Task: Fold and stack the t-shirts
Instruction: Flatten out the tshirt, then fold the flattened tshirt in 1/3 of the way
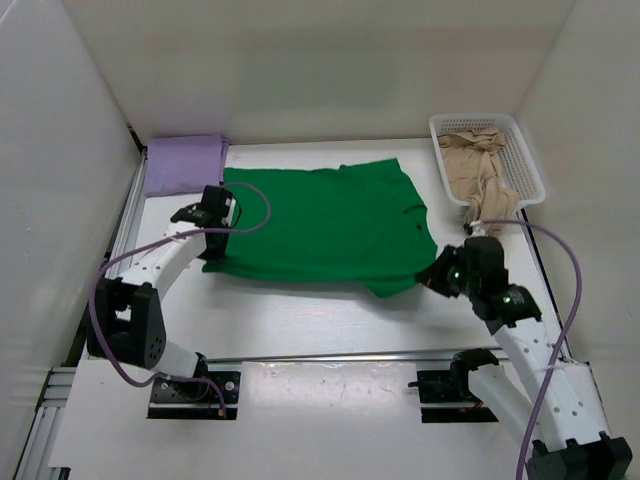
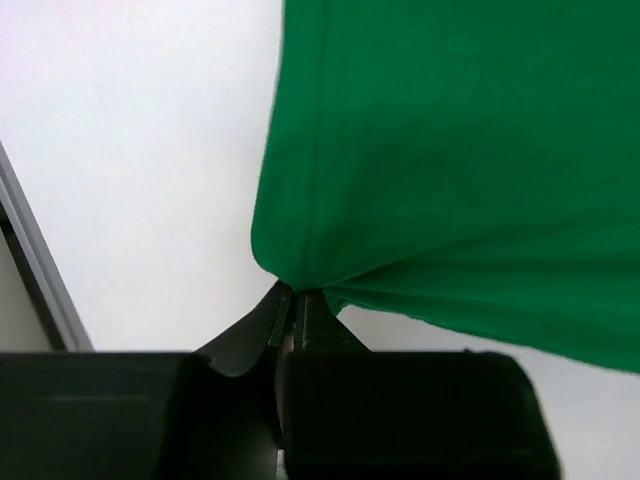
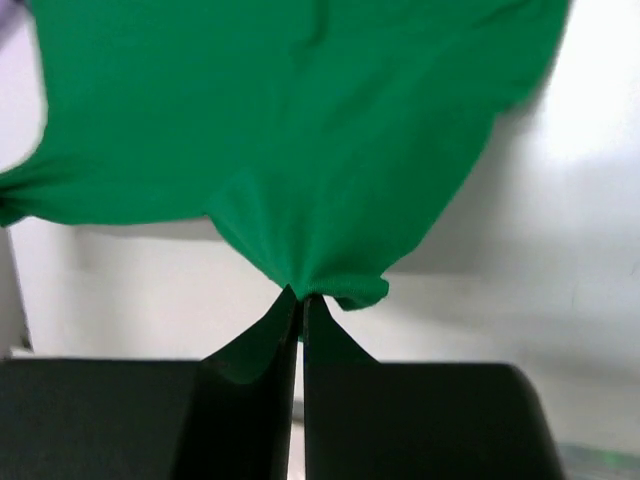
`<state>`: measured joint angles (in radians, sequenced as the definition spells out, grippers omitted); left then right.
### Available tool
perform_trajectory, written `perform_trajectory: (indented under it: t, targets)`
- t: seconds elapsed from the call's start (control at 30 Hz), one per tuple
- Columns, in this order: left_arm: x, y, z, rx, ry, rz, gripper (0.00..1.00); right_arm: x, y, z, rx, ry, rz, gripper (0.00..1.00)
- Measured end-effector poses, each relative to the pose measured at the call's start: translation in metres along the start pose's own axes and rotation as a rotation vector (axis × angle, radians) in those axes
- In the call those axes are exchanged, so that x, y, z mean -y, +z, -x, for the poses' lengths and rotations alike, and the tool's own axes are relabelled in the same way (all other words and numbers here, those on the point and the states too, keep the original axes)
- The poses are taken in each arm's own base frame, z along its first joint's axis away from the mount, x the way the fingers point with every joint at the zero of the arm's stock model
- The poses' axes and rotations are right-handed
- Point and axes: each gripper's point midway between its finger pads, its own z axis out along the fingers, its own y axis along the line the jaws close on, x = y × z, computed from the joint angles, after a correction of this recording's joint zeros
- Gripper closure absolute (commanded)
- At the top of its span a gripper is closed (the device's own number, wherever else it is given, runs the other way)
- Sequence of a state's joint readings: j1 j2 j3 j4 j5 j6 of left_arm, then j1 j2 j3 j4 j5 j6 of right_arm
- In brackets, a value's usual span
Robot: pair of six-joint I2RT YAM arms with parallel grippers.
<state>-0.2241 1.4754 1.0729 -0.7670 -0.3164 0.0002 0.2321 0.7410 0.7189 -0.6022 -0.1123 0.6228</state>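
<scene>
Fingers on both our grippers are pressed together on cloth: we see the left gripper (image 2: 292, 300) pinching a bunched bit of edge on the left side of the green t-shirt (image 1: 320, 225), and the right gripper (image 3: 300, 297) pinching a gathered fold at its near right corner. We find that shirt spread across the middle of the white table (image 1: 330, 320), its near edge held up off it, between our two arms. We also see the lavender t-shirt (image 1: 183, 163) folded at the far left corner, well apart from the tan t-shirt (image 1: 480, 170), which lies crumpled in the white mesh basket (image 1: 530, 162) at the far right.
</scene>
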Motion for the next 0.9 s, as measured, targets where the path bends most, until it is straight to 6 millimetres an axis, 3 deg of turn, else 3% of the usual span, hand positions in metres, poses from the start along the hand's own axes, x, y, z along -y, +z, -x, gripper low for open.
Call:
perform_trajectory:
  t: [0.17, 0.27, 0.5, 0.6, 0.77, 0.9]
  targets:
    - [-0.001, 0.002, -0.064, -0.147, 0.05, 0.008, 0.78, 0.045, 0.017, -0.081, -0.178, 0.078, -0.092, 1.0]
    - [-0.001, -0.001, -0.084, -0.194, 0.065, 0.003, 0.75, 0.058, 0.016, -0.096, -0.208, 0.108, -0.141, 1.0]
    - [-0.001, -0.009, -0.083, -0.188, 0.047, -0.023, 0.78, 0.052, 0.027, -0.075, -0.214, 0.073, -0.186, 1.0]
    - [-0.004, -0.008, -0.062, -0.176, 0.021, -0.03, 0.9, 0.048, 0.041, -0.053, -0.215, 0.038, -0.216, 1.0]
    - [-0.005, 0.011, -0.013, -0.156, -0.01, -0.037, 0.9, 0.04, 0.074, -0.003, -0.19, 0.005, -0.236, 1.0]
    - [0.0, 0.035, 0.004, -0.19, -0.009, -0.04, 0.9, 0.038, 0.101, 0.025, -0.193, -0.028, -0.247, 1.0]
